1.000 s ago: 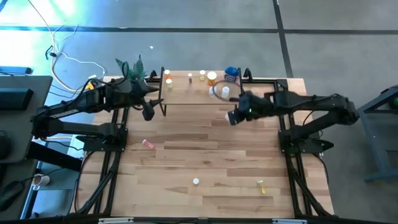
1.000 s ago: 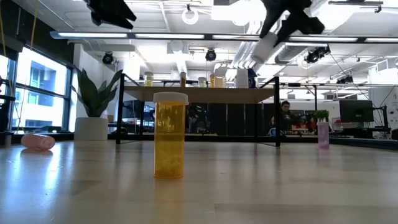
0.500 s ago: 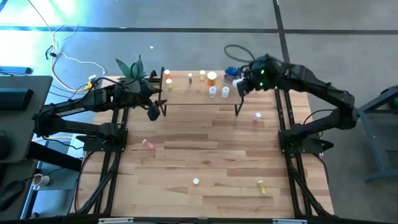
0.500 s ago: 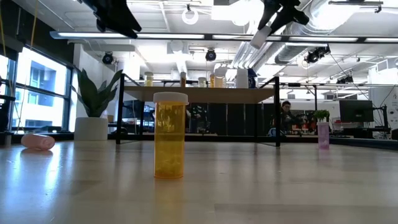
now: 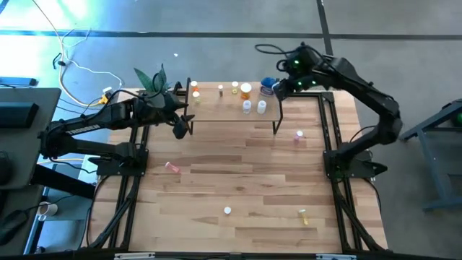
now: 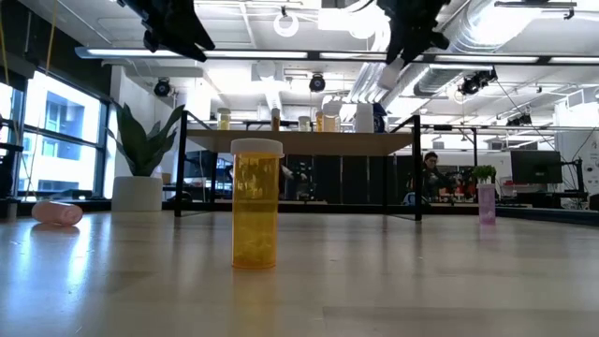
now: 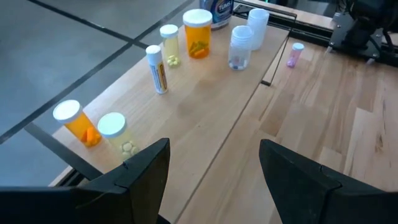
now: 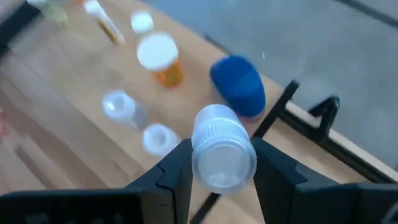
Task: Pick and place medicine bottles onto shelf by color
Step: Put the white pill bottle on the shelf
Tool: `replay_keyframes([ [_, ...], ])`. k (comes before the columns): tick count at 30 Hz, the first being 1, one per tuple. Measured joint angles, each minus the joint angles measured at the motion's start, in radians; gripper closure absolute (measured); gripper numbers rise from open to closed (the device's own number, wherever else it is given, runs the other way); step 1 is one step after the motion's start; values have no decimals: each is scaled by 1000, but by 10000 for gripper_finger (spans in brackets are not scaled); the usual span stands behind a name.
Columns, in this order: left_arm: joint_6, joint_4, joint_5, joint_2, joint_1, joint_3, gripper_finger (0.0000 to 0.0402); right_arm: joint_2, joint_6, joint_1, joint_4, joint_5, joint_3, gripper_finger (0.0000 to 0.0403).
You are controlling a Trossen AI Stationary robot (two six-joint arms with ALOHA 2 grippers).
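Observation:
My right gripper (image 5: 280, 87) is shut on a white medicine bottle (image 8: 222, 152) high above the right end of the shelf (image 5: 216, 106), over the blue bottle (image 8: 238, 84). Several small bottles stand on the shelf, among them an orange one (image 8: 160, 59) and two clear vials (image 8: 121, 106). My left gripper (image 7: 214, 180) is open and empty, above the shelf's left end (image 5: 180, 128). A yellow bottle (image 6: 255, 204) stands on its base on the table near the front. My right gripper pinches the white bottle between its two fingers (image 8: 177, 168), on the body just behind the ribbed cap (image 8: 221, 134). The cap end sticks out past the fingertips. In the low view the bottle (image 6: 390, 70) slants down from the gripper, lifted clear above the shelf.
On the table lie a pink bottle (image 5: 172, 167) on its side, a pink vial (image 5: 299, 135) upright, a white-capped yellow bottle (image 5: 227, 211) and another yellow one (image 5: 304, 214). A potted plant (image 5: 153, 78) stands at the shelf's far left corner.
My right gripper has carried the white bottle from in front of the shelf's near edge toward the table's far edge and up. It is now over the shelf's right end beside the blue bottle. It has stayed shut on the bottle.

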Motion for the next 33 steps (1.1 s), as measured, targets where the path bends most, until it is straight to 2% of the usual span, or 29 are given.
replay_keyframes([
  [6,1,-2,0,0,0,0,165,105,-58,4,-107,-33,81,283],
  [13,2,-8,0,0,0,0,165,183,-108,5,-171,-76,89,283],
  [33,2,-56,0,0,0,0,165,303,-133,3,-216,-75,89,283],
])
